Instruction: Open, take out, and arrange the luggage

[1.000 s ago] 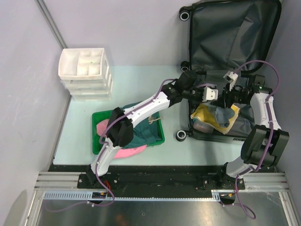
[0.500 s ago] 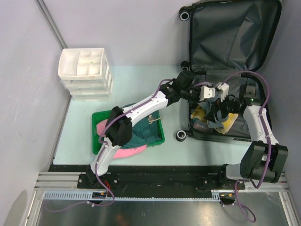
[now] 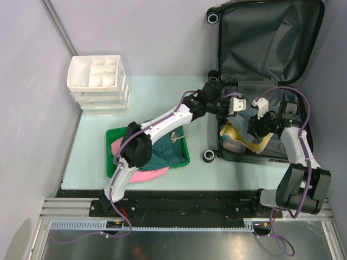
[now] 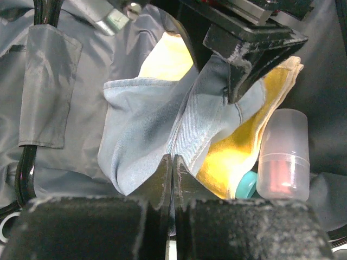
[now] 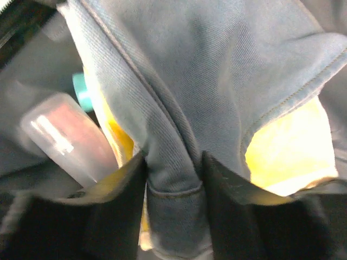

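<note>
The luggage (image 3: 271, 38) lies open at the back right, its lid with dark grey lining raised. In its lower half a blue denim cloth (image 4: 146, 124) lies over a yellow cloth (image 4: 238, 157). My left gripper (image 3: 238, 105) reaches in from the left, and its jaws (image 4: 172, 158) are shut on an edge of the denim. My right gripper (image 3: 259, 125) comes down from the right. In its own view it (image 5: 173, 162) is closing round a thick fold of the denim cloth (image 5: 206, 70).
A clear bottle (image 4: 283, 157) with pink contents and a teal cap (image 4: 246, 185) lie beside the yellow cloth. A green tray (image 3: 114, 165) holding teal and pink clothes sits at the front left. A white drawer box (image 3: 97, 84) stands behind it.
My right arm has moved lower into the suitcase. Its jaws have opened and are now closing onto the denim fold. My left gripper has stayed shut and has barely moved.
</note>
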You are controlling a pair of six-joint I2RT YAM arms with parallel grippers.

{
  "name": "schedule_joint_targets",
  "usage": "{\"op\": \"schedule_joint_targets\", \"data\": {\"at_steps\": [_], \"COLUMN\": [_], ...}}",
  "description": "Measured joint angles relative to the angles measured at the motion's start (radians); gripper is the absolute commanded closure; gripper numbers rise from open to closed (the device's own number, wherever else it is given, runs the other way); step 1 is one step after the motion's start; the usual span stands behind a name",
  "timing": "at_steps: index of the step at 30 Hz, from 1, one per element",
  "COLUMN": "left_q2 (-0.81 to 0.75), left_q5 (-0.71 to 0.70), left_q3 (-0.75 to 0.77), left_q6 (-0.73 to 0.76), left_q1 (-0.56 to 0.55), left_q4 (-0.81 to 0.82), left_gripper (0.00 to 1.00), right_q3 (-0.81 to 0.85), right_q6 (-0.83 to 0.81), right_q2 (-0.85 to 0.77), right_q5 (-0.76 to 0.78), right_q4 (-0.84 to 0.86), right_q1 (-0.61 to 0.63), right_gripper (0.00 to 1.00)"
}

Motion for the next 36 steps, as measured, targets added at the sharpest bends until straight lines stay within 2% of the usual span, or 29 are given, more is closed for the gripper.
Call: {"op": "schedule_joint_targets", "data": {"at_steps": [1,2,7,11,16,21,25,31,36], "left_q2": [0.0,0.0,0.0,-0.017,-0.117,-0.302,-0.522,-0.82,-0.981], "left_q5": [0.0,0.0,0.003,-0.003,-0.005,0.0,-0.001,-0.037,-0.036], "left_q3": [0.0,0.001,0.024,0.063,0.108,0.079,-0.092,-0.397,-0.643], "left_q6": [-0.003,-0.01,-0.046,-0.059,-0.085,-0.099,-0.097,-0.076,-0.062], "left_q1": [0.001,0.002,0.01,0.036,0.102,0.188,0.291,0.497,0.606], "left_q4": [0.0,0.0,-0.005,-0.005,-0.003,0.0,0.014,0.059,0.083], "left_gripper": [1.0,1.0,1.0,1.0,1.0,1.0,1.0,1.0,1.0], "right_q3": [0.0,0.0,0.023,0.115,0.299,0.51,0.673,0.765,0.851], "right_q6": [-0.019,-0.04,-0.106,-0.127,-0.122,-0.082,-0.033,-0.005,0.0], "right_q2": [0.0,0.0,-0.018,-0.062,-0.076,-0.015,0.103,0.281,0.463], "right_q5": [0.003,0.005,0.002,0.037,0.066,0.076,0.086,0.175,0.237], "right_q4": [-0.003,-0.008,-0.026,-0.032,0.001,0.048,0.084,0.091,0.101], "right_q1": [0.0,0.0,-0.002,0.036,0.139,0.3,0.458,0.628,0.773], "right_gripper": [0.91,1.0,1.0,1.0,1.0,1.0,1.0,1.0,1.0]}}
